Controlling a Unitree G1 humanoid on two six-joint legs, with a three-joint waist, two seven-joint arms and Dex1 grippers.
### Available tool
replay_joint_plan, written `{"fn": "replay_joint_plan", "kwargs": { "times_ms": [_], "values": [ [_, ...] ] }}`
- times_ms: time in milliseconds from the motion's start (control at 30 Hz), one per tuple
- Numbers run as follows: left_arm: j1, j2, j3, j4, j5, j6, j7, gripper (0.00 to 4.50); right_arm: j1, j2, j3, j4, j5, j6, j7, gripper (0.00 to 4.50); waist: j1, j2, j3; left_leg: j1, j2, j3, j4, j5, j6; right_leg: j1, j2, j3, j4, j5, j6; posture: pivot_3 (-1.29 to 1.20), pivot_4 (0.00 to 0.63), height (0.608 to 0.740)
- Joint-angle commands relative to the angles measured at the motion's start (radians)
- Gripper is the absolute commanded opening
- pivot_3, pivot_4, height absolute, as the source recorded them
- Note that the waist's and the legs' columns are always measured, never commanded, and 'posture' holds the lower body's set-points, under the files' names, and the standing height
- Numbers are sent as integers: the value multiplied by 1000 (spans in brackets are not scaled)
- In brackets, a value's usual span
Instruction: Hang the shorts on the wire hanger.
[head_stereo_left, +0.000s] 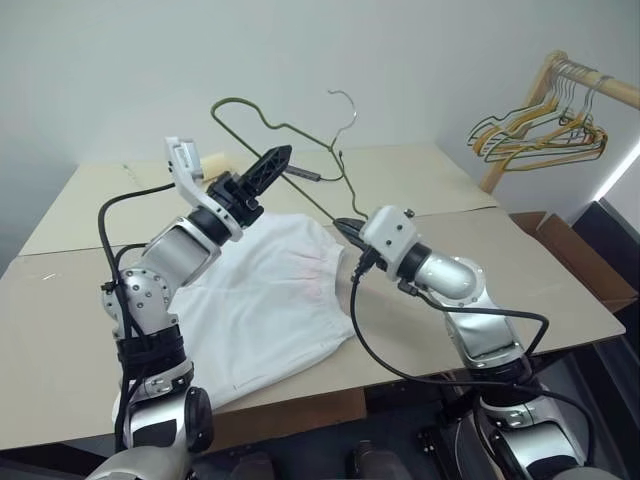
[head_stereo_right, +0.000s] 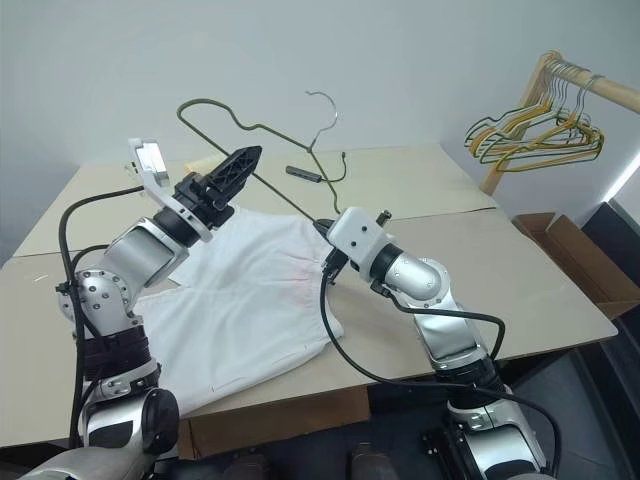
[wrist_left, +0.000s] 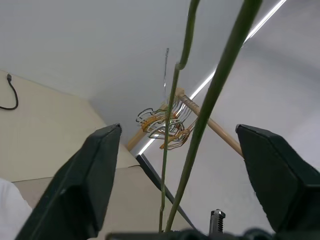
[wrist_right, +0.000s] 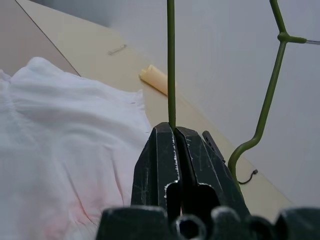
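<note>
The shorts (head_stereo_left: 265, 300) lie flat on the bench (head_stereo_left: 560, 300), one hem at its near edge, the waistband toward the middle. Above the waistband the right gripper (wrist_right: 174, 131) is clenched on the bottom wire of the wire hanger (head_stereo_left: 285, 128), holding it in the air, tilted, hook up. The left gripper (head_stereo_left: 268, 170) is raised beside it, fingers (wrist_left: 87, 185) spread with two of the hanger's wires running between them, touching neither. Beyond, near the bench's far right corner, a wooden rack (head_stereo_left: 575, 85) carries more hangers (head_stereo_left: 540, 135).
</note>
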Motion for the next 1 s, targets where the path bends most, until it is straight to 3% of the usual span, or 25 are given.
{"fn": "replay_joint_plan", "kwargs": {
  "times_ms": [33, 233, 300, 433, 533, 733, 900, 1000],
  "values": [
    [-26, 1, -6, -29, 1, -36, 15, 2587, -11, 4, -15, -25, -12, -33, -17, 0, 1, 0, 0, 0, 0, 0, 0, 0, 0, 0, 0, 0, 0, 0, 0, 15, 0, 740],
    [-34, -13, -5, -6, -4, -72, 37, 528, -12, 11, -15, -9, -36, -55, -36, 0, 1, 0, 0, 0, 0, -1, 0, 0, 0, 2, 0, -1, -1, 0, 0, 16, 0, 740],
    [-34, -13, -6, -4, -2, -79, 39, 35, -11, 13, -12, -9, -48, -65, -43, 0, 1, 0, 0, 1, 0, -1, 0, 0, 0, 2, 0, -1, -1, 0, 0, 15, 0, 740],
    [-26, -13, -12, -10, 13, -101, 36, 35, -10, 6, 1, 2, -96, -123, -59, 0, 1, 0, 0, 1, 0, -1, 0, 0, 0, 2, 0, -1, -1, 0, 0, 17, 0, 740],
    [-21, -5, -22, -27, 32, -128, 6, 0, -9, -18, 23, 11, -130, -184, -37, 728, 0, 0, 0, 1, 0, -1, 0, 0, 0, 3, 0, -1, -2, 0, 0, 17, 0, 740],
    [-7, 38, -49, -50, 147, -213, -112, 0, -14, -17, 13, 29, -135, -236, -41, 2861, 0, 0, 0, 1, 0, -1, 0, 0, 0, 3, 0, -2, -3, 0, 1, 27, 0, 740],
    [-7, 157, -28, -15, 175, -232, -299, 0, -8, -34, -113, -59, 208, -81, 142, 4470, 1, -1, 1, 1, 0, -2, 0, 0, 0, 4, 0, -2, -3, 0, 1, 40, 0, 740],
    [4, 224, -2, -2, 136, -222, -443, 0, -35, -101, -182, -85, 420, 141, 258, 4470, 2, -1, 1, 1, 0, -2, 0, 0, 0, 5, -1, -3, -5, 0, 1, 42, 0, 740]
  ]
}}
